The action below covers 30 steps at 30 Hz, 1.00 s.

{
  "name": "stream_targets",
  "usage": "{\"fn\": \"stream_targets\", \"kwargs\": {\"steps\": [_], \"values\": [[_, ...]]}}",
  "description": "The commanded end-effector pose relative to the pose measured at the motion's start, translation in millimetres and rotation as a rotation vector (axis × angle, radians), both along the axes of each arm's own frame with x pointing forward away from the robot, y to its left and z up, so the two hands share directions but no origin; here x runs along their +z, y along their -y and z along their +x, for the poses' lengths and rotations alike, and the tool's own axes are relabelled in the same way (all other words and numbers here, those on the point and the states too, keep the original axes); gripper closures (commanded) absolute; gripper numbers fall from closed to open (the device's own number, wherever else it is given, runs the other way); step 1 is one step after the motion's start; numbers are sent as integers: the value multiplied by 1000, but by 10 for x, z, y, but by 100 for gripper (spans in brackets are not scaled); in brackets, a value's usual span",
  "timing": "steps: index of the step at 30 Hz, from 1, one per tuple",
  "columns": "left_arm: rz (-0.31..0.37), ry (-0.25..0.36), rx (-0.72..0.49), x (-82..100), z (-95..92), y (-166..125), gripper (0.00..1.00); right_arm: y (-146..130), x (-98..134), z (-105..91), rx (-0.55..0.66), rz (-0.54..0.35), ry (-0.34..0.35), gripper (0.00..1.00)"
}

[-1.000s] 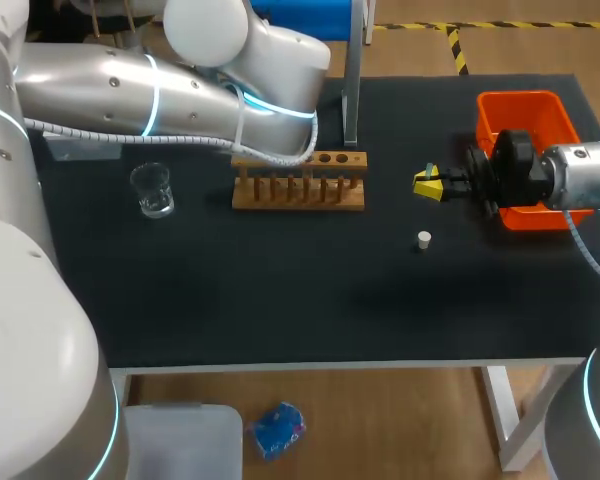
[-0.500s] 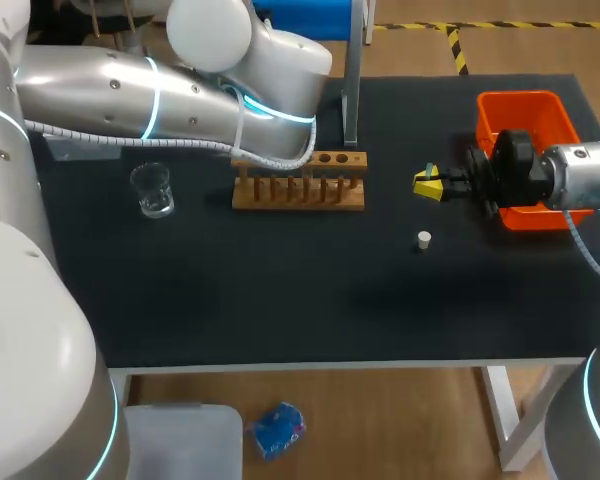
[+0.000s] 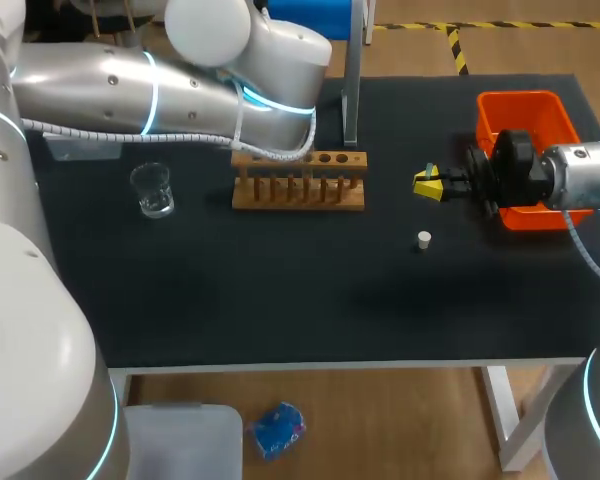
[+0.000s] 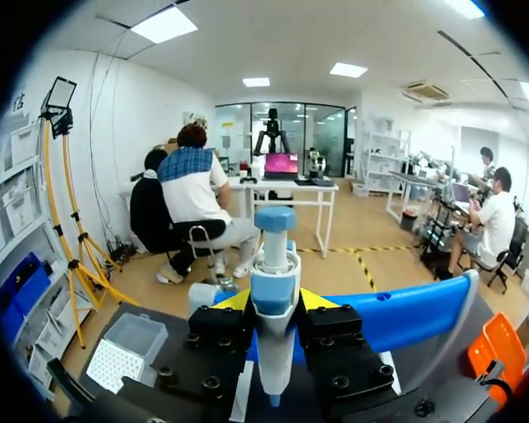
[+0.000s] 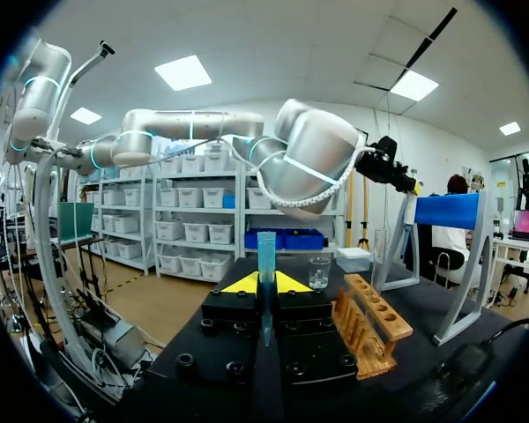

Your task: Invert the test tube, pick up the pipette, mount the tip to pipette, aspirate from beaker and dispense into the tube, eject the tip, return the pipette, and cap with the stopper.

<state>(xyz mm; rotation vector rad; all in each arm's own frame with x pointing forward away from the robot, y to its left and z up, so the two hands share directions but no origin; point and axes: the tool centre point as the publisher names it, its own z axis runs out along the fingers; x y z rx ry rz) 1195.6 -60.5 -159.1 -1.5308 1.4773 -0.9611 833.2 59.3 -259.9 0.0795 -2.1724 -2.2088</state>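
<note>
In the left wrist view my left gripper [image 4: 273, 304] is shut on the white and blue pipette [image 4: 274, 264], which stands upright between the yellow tips. In the head view this gripper is hidden under my left wrist at the back of the table, by the wooden rack [image 3: 298, 181]. My right gripper [image 3: 429, 185] hovers right of the rack, shut on a bluish pipette tip [image 5: 266, 251] that rises between its fingers. The glass beaker [image 3: 153, 189] stands left of the rack. A small white stopper [image 3: 424, 239] lies in front of the right gripper.
An orange bin [image 3: 525, 125] sits at the right, partly under my right wrist. The metal post [image 3: 352, 80] of the pipette stand rises behind the rack, with its blue holder [image 4: 406, 313] beside the left gripper. A tip box [image 4: 123, 352] lies near the table's back left.
My left wrist has crept very slightly toward the back of the table. The right arm and the pipette tip hold still.
</note>
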Motion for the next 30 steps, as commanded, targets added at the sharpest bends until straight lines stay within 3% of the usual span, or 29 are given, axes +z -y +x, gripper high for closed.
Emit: {"fn": "stream_targets", "kwargs": {"steps": [1, 8, 16, 23, 30], "values": [[5, -11, 1, 135, 46, -28, 100, 5, -2, -4, 0, 0, 1, 100], [16, -24, -25, 236, -8, -95, 100, 5, -2, -4, 0, 0, 1, 100], [1, -43, -127, 407, -281, -325, 100, 5, -2, -4, 0, 0, 1, 100], [-93, -38, -387, 588, -645, -509, 100, 5, -2, -4, 0, 0, 1, 100], [-83, -57, -564, 640, -990, -589, 100, 5, -2, -4, 0, 0, 1, 100]]}}
